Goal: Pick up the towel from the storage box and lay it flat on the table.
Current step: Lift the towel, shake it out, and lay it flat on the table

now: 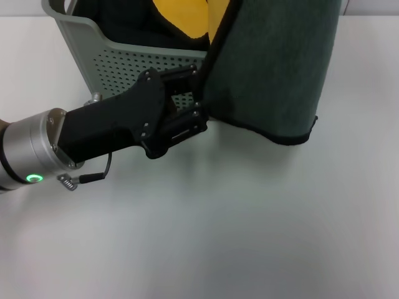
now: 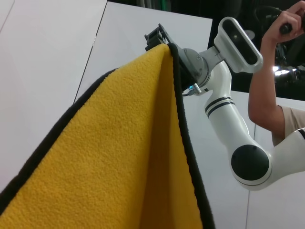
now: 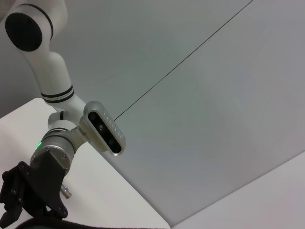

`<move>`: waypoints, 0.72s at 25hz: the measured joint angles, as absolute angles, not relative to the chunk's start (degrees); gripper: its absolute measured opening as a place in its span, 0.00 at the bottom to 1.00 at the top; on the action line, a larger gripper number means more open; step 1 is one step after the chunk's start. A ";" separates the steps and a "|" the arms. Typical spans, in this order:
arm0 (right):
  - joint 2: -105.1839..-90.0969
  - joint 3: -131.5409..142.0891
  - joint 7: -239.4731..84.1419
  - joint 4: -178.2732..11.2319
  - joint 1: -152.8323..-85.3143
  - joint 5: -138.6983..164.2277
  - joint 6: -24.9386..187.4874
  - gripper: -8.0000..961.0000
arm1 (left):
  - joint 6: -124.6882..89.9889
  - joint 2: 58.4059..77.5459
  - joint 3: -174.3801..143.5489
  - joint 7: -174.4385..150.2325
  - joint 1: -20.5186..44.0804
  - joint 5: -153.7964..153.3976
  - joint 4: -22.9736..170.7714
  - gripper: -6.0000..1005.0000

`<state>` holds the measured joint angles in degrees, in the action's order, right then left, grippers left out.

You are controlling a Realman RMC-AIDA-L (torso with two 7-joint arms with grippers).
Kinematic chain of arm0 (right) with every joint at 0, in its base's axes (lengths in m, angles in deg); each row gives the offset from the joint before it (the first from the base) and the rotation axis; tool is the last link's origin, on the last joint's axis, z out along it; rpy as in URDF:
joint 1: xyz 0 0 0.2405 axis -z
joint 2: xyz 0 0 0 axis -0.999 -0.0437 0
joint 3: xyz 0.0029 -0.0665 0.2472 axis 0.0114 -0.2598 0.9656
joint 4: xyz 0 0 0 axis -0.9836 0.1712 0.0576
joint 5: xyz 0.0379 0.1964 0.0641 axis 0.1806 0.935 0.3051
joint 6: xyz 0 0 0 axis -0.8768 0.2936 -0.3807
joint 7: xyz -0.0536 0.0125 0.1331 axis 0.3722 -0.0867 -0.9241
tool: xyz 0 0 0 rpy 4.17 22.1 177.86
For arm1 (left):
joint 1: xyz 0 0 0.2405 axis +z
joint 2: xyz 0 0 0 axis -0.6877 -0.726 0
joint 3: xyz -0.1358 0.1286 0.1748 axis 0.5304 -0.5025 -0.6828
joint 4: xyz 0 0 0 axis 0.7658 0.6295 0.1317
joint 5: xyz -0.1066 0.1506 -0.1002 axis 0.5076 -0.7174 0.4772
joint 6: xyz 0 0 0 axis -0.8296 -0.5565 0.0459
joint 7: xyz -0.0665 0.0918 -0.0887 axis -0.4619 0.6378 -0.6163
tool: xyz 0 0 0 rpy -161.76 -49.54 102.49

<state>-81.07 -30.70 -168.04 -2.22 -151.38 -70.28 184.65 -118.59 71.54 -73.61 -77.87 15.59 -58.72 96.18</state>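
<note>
The towel (image 1: 268, 68) hangs upright in front of the storage box (image 1: 112, 62), dark grey-green with black trim, its lower edge well above the table (image 1: 206, 237). In the left wrist view its other face (image 2: 119, 157) shows yellow. My right gripper (image 2: 159, 39) is shut on the towel's top corner and holds it up; it is out of the head view. My left gripper (image 1: 199, 98) is open, its two fingers standing above and below the towel's left edge near the lower corner. It also shows in the right wrist view (image 3: 16, 202), beside the towel's dark edge (image 3: 57, 224).
Yellow cloth (image 1: 184, 18) lies inside the storage box next to the hanging towel. A person's arm (image 2: 267, 81) shows behind my right arm in the left wrist view. White tabletop stretches in front of and to the right of the box.
</note>
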 joint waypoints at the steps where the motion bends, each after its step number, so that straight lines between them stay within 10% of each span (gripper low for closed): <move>1: -81.12 -30.58 -168.05 -2.01 -151.45 -70.27 184.65 0.05 | -118.59 71.52 -73.52 -77.87 15.59 -58.70 96.12 0.36; 18: -81.25 -29.41 -168.52 0.23 -151.45 -70.26 184.68 0.05 | -118.84 71.31 -73.79 -76.09 16.68 -58.79 95.77 0.10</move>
